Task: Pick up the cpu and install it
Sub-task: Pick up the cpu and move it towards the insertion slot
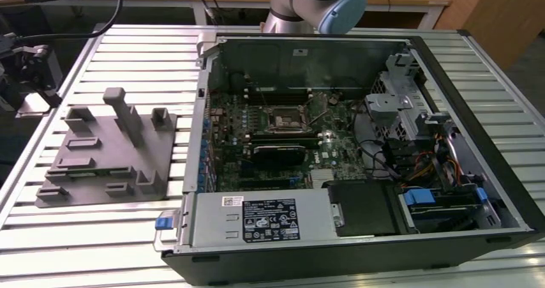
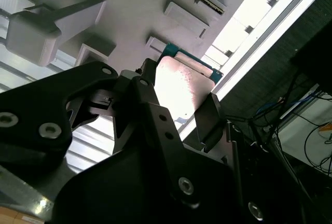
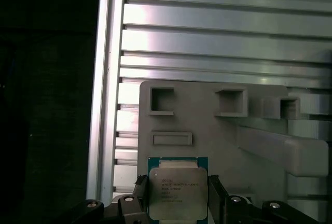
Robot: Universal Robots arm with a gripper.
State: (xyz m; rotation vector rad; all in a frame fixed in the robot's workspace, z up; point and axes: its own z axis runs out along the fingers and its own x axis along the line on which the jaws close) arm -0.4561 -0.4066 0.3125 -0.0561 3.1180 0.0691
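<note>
— Where do we stand with the cpu (image 3: 178, 193)?

— We have it in the hand (image 3: 178, 183). The fingers (image 3: 217, 198) are closed onto two opposite edges, with its metal top facing the first wrist view. It hangs above the tray (image 3: 207, 130), near the tray's edge away from the case. As far as we can judge it's lifted clear.

— So what worries us?

— Mostly the grip. We only hold thin rims, so a jolt could let the chip tip or slide between the fingers. It could then drop onto the tray or the counter (image 1: 477, 52).

— And further off?

— The socket (image 1: 277, 119) sits well apart from the tray, down inside the case (image 1: 341, 265), to the exterior view's right of the tray. There are walls and cables around it. If we carry the chip skewed, a corner could land first and hurt the contacts.

— Is the socket open?

— We can't tell. A closed frame would stop us, and so would a wrongly turned chip.
</note>
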